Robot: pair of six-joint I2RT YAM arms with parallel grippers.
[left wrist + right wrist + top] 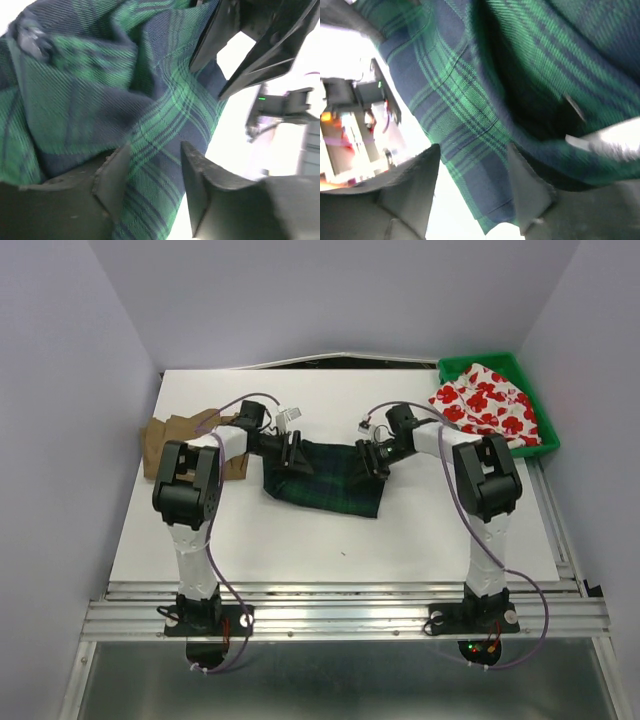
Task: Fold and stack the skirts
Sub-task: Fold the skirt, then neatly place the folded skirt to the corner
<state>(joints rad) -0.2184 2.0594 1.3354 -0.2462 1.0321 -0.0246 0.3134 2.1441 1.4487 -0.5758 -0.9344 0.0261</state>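
Note:
The dark green-navy plaid skirt [322, 476] lies spread on the white table, mid-centre. My left gripper [293, 452] is over its left part and my right gripper [376, 459] over its right part. In the left wrist view the jaws [155, 175] stand apart with plaid cloth [100, 90] running between them. In the right wrist view the jaws [472, 185] also stand apart, with the skirt's edge [470, 100] between them. The tan-brown skirt [178, 432] lies crumpled at the left, partly hidden by my left arm. The white skirt with red flowers [488, 404] lies in the bin.
A green plastic bin [535, 400] stands at the table's back right corner. The table [330, 540] ends in a metal rail at the near edge. Grey walls close in on the left, right and back.

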